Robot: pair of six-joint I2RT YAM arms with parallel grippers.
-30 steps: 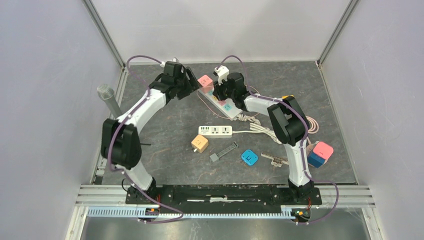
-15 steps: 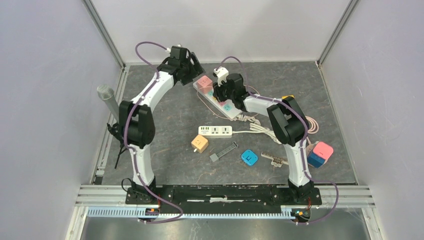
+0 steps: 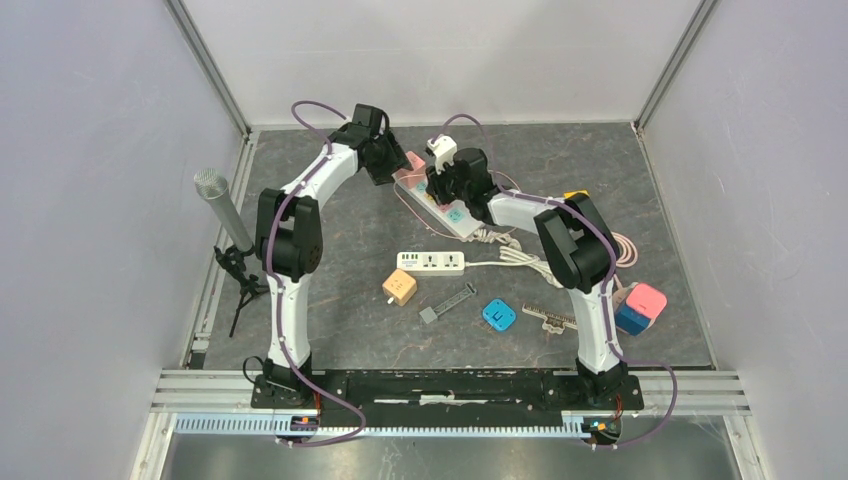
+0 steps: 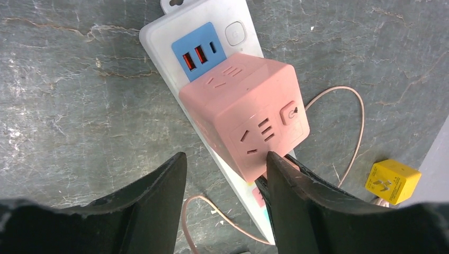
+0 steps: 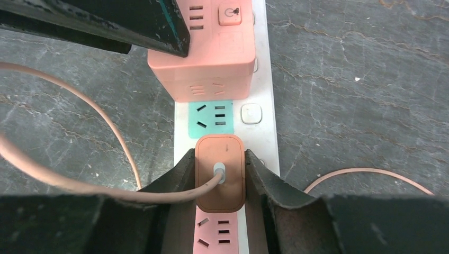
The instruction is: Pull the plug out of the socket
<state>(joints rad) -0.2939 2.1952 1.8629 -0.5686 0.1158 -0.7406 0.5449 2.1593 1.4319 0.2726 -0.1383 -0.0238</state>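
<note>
A white power strip [image 3: 464,220] lies slantwise at the back of the table, its sockets [image 5: 214,115] coloured. An orange-pink plug [image 5: 219,174] with a pink cord [image 5: 79,180] sits in one socket, and my right gripper [image 5: 219,152] is shut on its two sides. A pink cube adapter [image 4: 246,119] stands plugged into the strip's far end [image 4: 206,21]. My left gripper [image 4: 225,159] hangs open just short of the cube; its right finger [image 4: 286,185] touches the cube's near corner and its left finger [image 4: 159,190] is over bare table.
A second white strip [image 3: 430,261], an orange cube [image 3: 399,287], a grey bar [image 3: 447,302], a blue adapter [image 3: 498,315] and a pink-and-blue cube [image 3: 640,305] lie nearer the bases. A microphone stand [image 3: 222,200] rises at the left. A yellow cube [image 4: 392,181] sits beside the strip.
My left arm has swung right and toward the back, bringing its gripper up to the pink cube, and its jaws have narrowed a little. The right gripper stays on the plug.
</note>
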